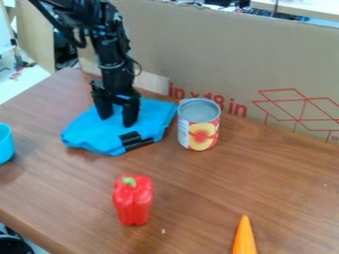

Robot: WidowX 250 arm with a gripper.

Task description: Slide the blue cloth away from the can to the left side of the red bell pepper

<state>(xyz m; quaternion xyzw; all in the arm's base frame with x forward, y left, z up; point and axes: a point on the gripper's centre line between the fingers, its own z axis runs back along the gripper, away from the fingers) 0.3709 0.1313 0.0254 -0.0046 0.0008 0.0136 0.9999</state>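
Observation:
The gripper point(117, 118) hangs over a blue folded cloth point(96, 133) at the upper left, its two fingers standing apart with blue cloth visible between them. Its fingertips are at the cloth's surface; whether they press on it I cannot tell. A black patch point(135, 141) lies at the cloth's front right edge. Just right of the cloth a can point(198, 124) with a peach picture stands upright. Farther forward, a red toy pepper point(133, 200) with a green stem stands on the wooden table point(192, 186). An orange carrot point(244, 238) lies at the bottom edge.
Part of a light blue cup point(5, 143) shows at the left edge. A large cardboard panel point(218, 54) with red print stands along the table's back, behind the can and the arm. The table's front left edge runs down to the bottom left.

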